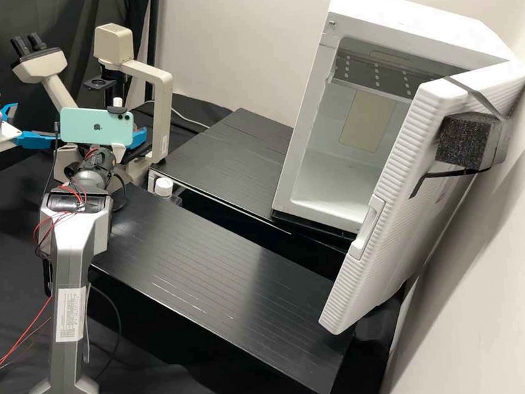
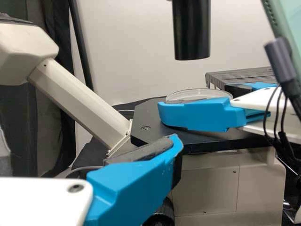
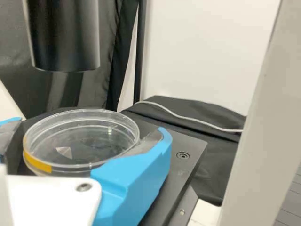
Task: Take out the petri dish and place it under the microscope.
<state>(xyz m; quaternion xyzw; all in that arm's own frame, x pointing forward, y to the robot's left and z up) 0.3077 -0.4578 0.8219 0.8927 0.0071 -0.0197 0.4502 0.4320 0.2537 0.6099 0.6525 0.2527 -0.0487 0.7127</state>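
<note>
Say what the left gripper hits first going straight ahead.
Likely the flat black stage of the beige microscope, or a blue finger of the right gripper; depth is unclear.

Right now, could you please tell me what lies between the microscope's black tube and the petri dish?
Nothing but air: the right wrist view shows a bare gap below the black tube, down to the petri dish.

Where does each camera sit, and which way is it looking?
High view: fixed off the arms, looking forward and down at microscope and white box; shows both arms, left gripper.
Left wrist view: on that arm, facing the microscope's stage; shows left gripper, right gripper.
Right wrist view: on that arm, facing dish and wall; shows right gripper.
Both wrist views share dish and stage.
</note>
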